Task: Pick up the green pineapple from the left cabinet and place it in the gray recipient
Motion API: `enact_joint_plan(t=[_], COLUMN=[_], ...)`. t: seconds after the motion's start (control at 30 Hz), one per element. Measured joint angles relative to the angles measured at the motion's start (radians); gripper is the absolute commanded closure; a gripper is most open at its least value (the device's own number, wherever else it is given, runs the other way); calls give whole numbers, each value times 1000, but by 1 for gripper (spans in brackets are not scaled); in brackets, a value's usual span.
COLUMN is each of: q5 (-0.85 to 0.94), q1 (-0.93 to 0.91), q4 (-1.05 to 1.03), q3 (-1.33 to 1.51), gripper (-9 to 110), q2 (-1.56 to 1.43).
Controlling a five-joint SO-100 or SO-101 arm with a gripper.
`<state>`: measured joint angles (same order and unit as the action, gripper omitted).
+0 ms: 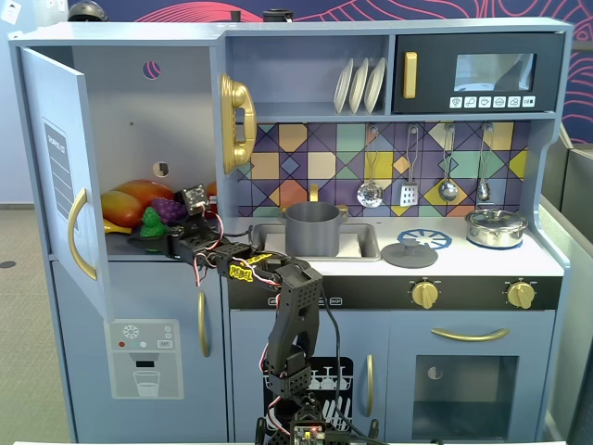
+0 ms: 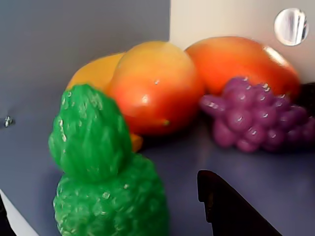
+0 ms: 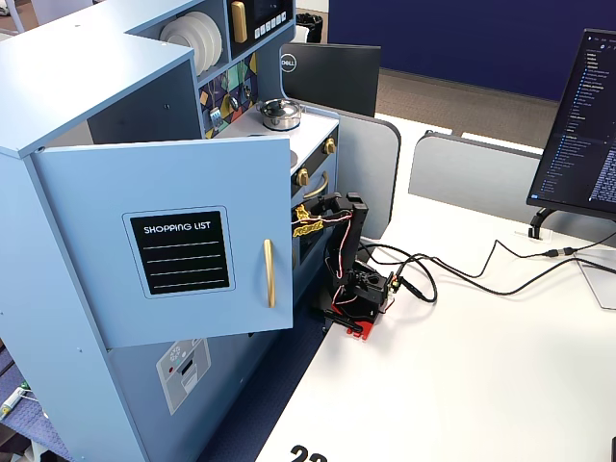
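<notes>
One green pineapple [image 2: 106, 182] just left of jaws

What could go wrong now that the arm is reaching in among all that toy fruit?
The green pineapple stands close beside the mango and the purple grapes, so the gripper might nudge those instead. The bumpy pineapple could also tip over or slip out on the way to the gray pot.
</notes>
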<state>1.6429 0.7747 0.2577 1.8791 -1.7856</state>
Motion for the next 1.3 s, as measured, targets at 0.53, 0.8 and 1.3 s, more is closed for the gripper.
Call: enact_joint_plan(t=[0.53, 0.8, 1.3], q5=[49, 81, 144], q1=[48, 58, 230], q4=[-23, -26, -189], q3=[-2, -32, 224], gripper=[102, 102, 102], q2=[14, 15, -641])
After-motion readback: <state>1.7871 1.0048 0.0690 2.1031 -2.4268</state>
